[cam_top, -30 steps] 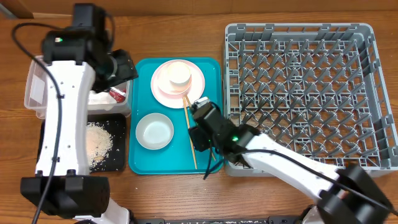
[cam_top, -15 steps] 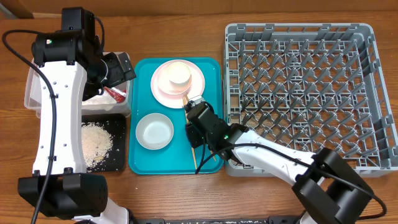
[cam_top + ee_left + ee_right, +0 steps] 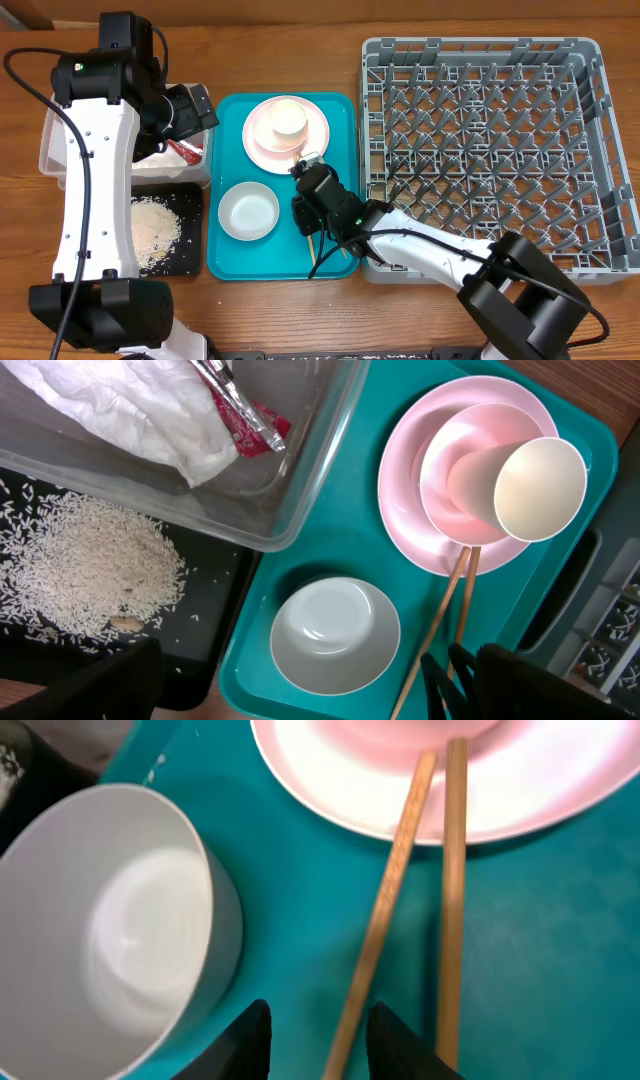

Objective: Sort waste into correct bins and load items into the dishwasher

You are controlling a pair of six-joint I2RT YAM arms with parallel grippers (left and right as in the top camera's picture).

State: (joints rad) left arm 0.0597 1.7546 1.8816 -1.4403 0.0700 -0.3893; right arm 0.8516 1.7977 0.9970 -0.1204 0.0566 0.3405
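My right claw (image 3: 306,212): closing, fingers apart and gripping nothing, low over the teal tray (image 3: 228,258).
Chopsticks (image 3: 393,870) against that claw: one stick runs between my two fingers. The other lies just outside the finger (image 3: 400,1040) on the right of the wrist view. I cannot tell whether either finger touches the wood.
Chopsticks, place: flat on the teal tray, beside the pale bowl (image 3: 110,930) on the side nearer the dish rack (image 3: 470,42). Their far ends rest on the rim of the pink plate (image 3: 560,790).
Chopsticks, long axis: it runs from the plate toward the tray's near edge, slightly slanted in the overhead view. The sticks lie side by side, close together at the plate and spreading apart toward my claw.
Teal tray holds: the plate at the far end, a pink bowl (image 3: 450,470) on the plate, and a white cup (image 3: 540,488) in that bowl. The pale bowl stands mouth up at the near end.
Clear tub (image 3: 300,510) holds: a crumpled napkin (image 3: 120,410) and a red wrapper (image 3: 255,425).
Black tray (image 3: 190,250) holds: a heap of rice (image 3: 90,575), with loose grains scattered around it.
My left claw (image 3: 198,108): released, fingers wide apart, above the tub's corner nearest the teal tray.
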